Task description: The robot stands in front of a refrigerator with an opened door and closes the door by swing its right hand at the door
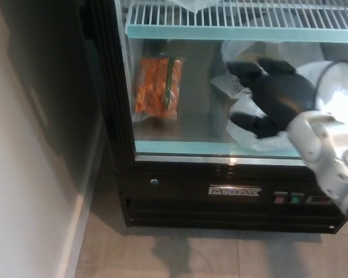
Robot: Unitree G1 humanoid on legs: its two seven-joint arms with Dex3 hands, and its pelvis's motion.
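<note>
Wall [23,174] at far left. Fridge [179,197] faces camera, door [220,104] flush against its frame. Carrot bag [157,87] behind the glass, well left of the fingers [246,70]. Right hand [272,98] at the glass, fingers apart, holding nothing; white bags [336,104] behind it.

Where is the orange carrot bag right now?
In the head view, the carrot bag leans at the left of the lower shelf, left of the right hand.
</note>
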